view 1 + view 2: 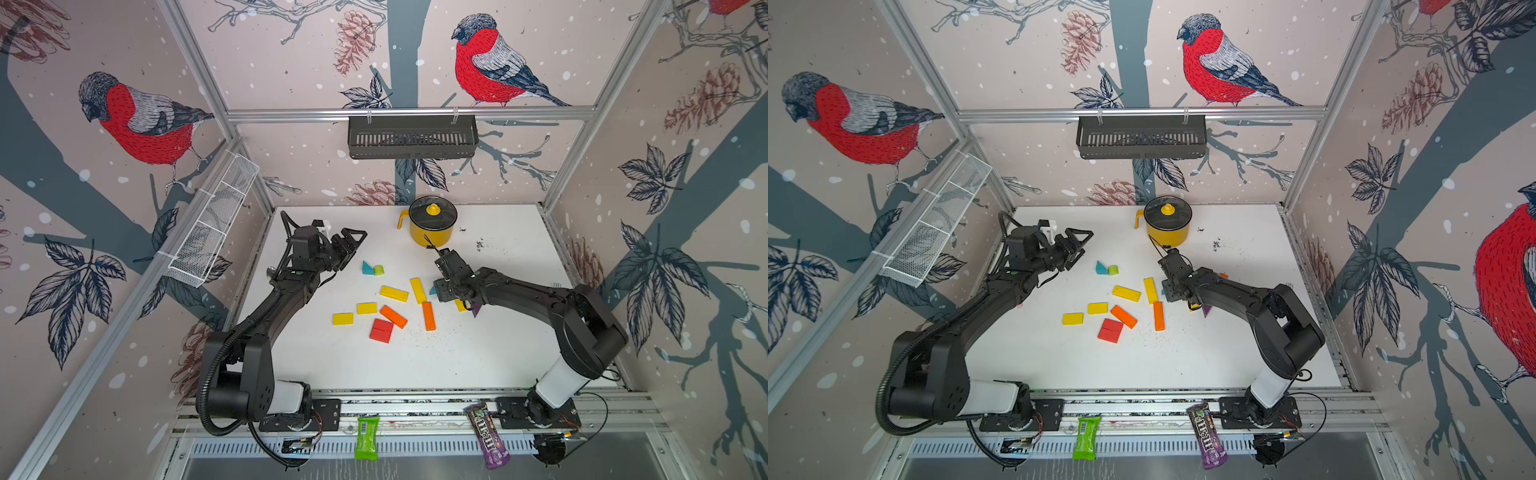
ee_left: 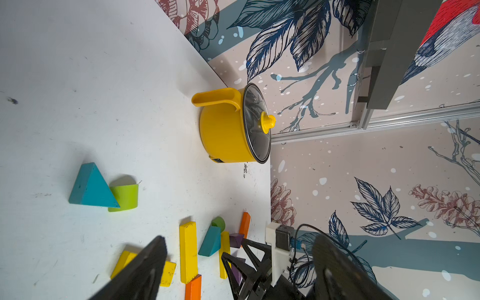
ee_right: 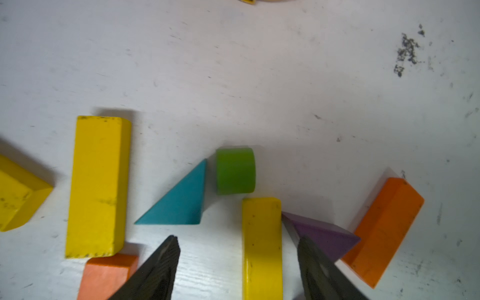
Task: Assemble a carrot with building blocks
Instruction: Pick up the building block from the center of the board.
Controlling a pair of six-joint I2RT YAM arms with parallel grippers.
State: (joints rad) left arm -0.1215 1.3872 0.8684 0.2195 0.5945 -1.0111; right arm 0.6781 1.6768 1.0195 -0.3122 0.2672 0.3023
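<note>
You have bright, even, diffuse light over the white table in both top views; shadows there are short and soft, detail is slightly smeared, and the walls stretch toward the edges as through a wide lens. In the left wrist view, the fingers of your left gripper are dark and out of focus, while the yellow pot is sharp and its glass lid carries reflections. In the right wrist view, the fingers of your right gripper blur; the green block looks soft-edged.
</note>
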